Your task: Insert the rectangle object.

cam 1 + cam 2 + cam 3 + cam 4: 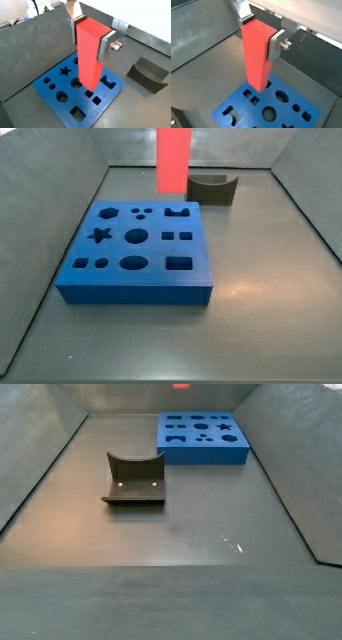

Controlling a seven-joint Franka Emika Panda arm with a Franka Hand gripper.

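The rectangle object, a long smooth red-pink bar (89,57), hangs upright in my gripper (91,39), which is shut on its upper end; it shows the same way in both wrist views (256,57). The silver fingers (105,47) press its two opposite sides. The bar's lower end hovers above the blue block with shaped holes (61,94), near a far edge of it in a side view (175,158). The block lies flat on the floor (134,253). In a side view only the bar's tip (179,386) shows above the block (203,436). The gripper itself is out of both side views.
A small dark olive holder (211,188) stands on the floor beside the block's far corner, also seen in a wrist view (148,74) and a side view (134,479). Grey walls (54,188) enclose the floor on the sides.
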